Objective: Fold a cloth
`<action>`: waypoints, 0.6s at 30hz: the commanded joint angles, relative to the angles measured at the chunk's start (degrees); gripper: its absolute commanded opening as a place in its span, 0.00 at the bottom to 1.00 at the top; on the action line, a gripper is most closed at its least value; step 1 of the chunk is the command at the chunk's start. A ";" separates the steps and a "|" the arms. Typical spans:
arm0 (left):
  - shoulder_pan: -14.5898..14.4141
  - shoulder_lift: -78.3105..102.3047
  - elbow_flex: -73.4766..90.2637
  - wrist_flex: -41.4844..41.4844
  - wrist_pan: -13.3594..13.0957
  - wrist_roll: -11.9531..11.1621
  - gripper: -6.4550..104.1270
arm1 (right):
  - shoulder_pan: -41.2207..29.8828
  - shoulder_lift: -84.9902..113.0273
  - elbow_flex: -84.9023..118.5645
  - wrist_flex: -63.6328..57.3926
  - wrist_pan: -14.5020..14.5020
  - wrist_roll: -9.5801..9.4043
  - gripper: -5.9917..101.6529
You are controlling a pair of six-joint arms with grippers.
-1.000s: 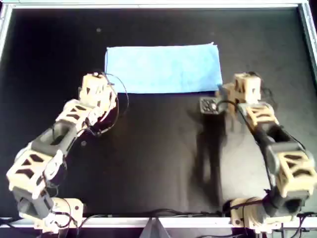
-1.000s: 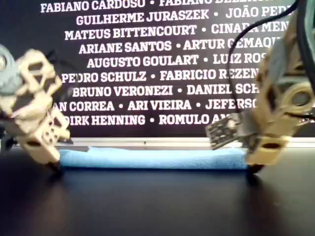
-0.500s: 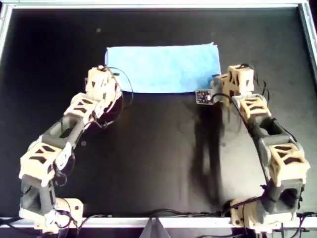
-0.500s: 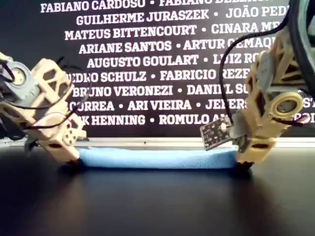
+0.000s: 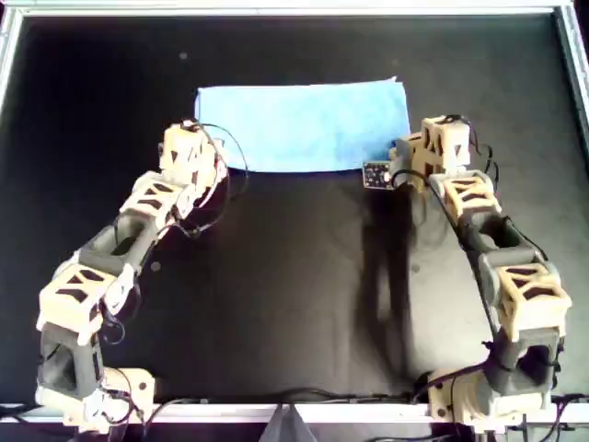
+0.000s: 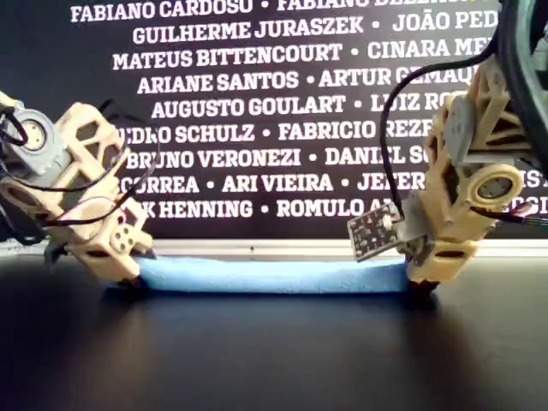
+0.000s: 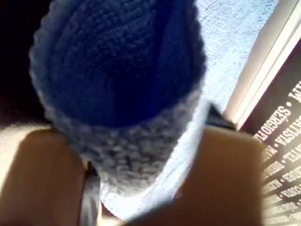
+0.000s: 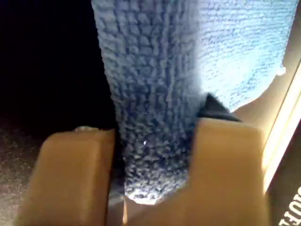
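Observation:
The cloth [image 5: 304, 124] lies as a light blue folded rectangle at the far middle of the black table, a low flat strip [image 6: 274, 276] in the exterior view. My left gripper [image 5: 201, 158] is at its near corner on the overhead view's left. In the left wrist view that gripper [image 7: 136, 179] is shut on a bunched, raised fold of cloth [image 7: 117, 70]. My right gripper [image 5: 405, 158] is at the near corner on the overhead view's right. The right wrist view shows it [image 8: 153, 165] shut on a ridge of cloth [image 8: 150, 94]. Both sit low at the table [image 6: 128, 278] [image 6: 419, 287].
A metal rim [image 5: 276, 9] frames the black table. A dark banner with white names [image 6: 282, 128] stands behind the far edge. A small circuit board [image 5: 375, 175] sticks out beside the right wrist. Bare black surface [image 5: 294, 295] lies between the two arms.
Over the last second both grippers moved inward from beside the cloth onto its near corners. In the last half second they have hardly moved.

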 commanded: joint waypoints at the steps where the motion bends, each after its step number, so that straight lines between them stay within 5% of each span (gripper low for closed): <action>1: -0.44 1.23 -1.32 0.26 0.62 0.00 0.30 | 0.44 2.20 -4.04 -2.02 -0.53 0.26 0.26; 5: -0.44 1.23 -2.55 -0.09 0.62 -0.35 0.03 | 1.93 2.29 -4.04 -2.11 -0.62 0.26 0.03; 13: 0.09 2.37 -2.29 0.44 -0.35 0.35 0.07 | 2.46 2.46 -2.55 -1.93 -0.53 0.26 0.07; 18: 5.45 5.71 1.58 1.14 -0.35 0.35 0.07 | 2.46 5.80 -1.76 -1.67 -0.53 0.26 0.07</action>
